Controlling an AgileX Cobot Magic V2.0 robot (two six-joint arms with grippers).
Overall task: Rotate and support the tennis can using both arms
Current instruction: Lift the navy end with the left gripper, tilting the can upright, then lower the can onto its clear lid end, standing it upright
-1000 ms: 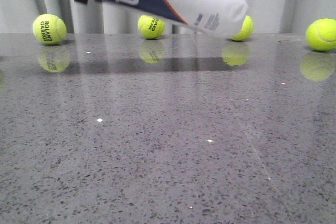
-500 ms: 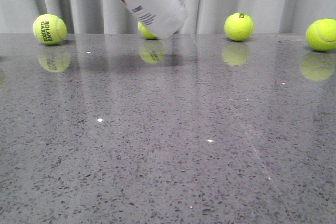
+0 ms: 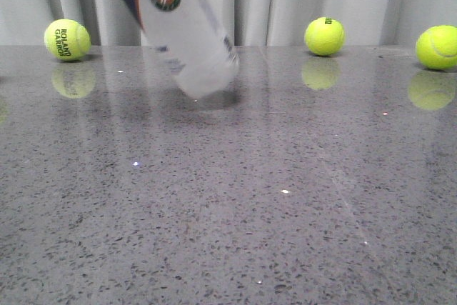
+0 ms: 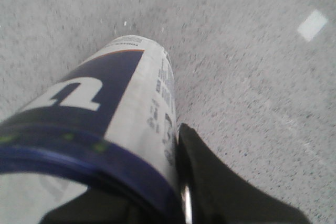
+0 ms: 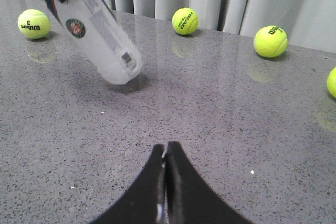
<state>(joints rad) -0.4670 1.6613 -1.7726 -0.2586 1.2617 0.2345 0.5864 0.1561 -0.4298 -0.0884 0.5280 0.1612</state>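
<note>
The tennis can (image 3: 182, 30) hangs tilted above the grey table, its clear base low and close to the surface, its navy band running out of the top of the front view. It also shows in the right wrist view (image 5: 97, 30) and covers the lower left of the left wrist view (image 4: 105, 124). My left gripper (image 4: 131, 182) is shut on the can near its blue top; one black finger (image 4: 210, 182) presses its side. It is out of the front view. My right gripper (image 5: 165, 153) is shut and empty, low over the table, well short of the can.
Yellow-green tennis balls lie along the back of the table before a grey curtain: one far left (image 3: 67, 39), one right of centre (image 3: 324, 36), one at the right edge (image 3: 437, 46). The right wrist view shows another ball (image 5: 185, 21) behind the can.
The can has swung from nearly level, base to the right, to steeply tilted with its base down near the table. It now hides the middle back ball in the front view.
</note>
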